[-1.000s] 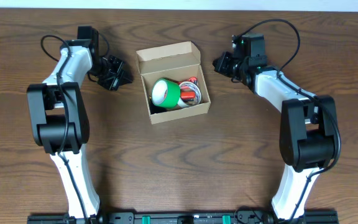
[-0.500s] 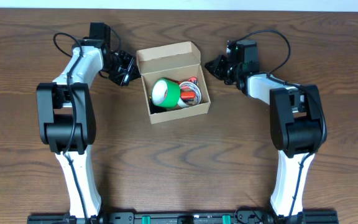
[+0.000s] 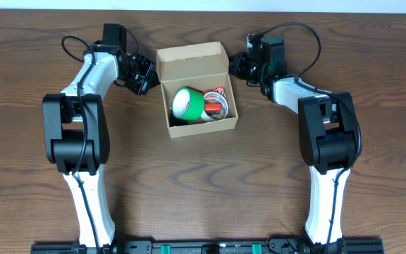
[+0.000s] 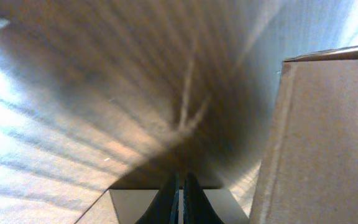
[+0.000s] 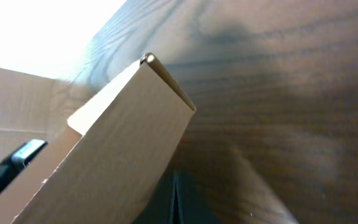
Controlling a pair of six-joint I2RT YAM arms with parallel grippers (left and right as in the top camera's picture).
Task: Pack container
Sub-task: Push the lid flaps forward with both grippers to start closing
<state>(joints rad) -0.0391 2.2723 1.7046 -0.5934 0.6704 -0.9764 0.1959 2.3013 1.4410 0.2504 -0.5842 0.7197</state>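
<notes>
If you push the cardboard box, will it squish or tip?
It probably slides, not tips: the cardboard box sits low and flat on the wooden table. Its thin walls may bend slightly. The green tape roll inside likely steadies it.

Dark brown wood-grain table (image 3: 203, 183), and sitting right on it toward the far side, about midway across, is the tan cardboard container (image 3: 203, 128), turned a bit askew with its lid flap open at the back.
</notes>
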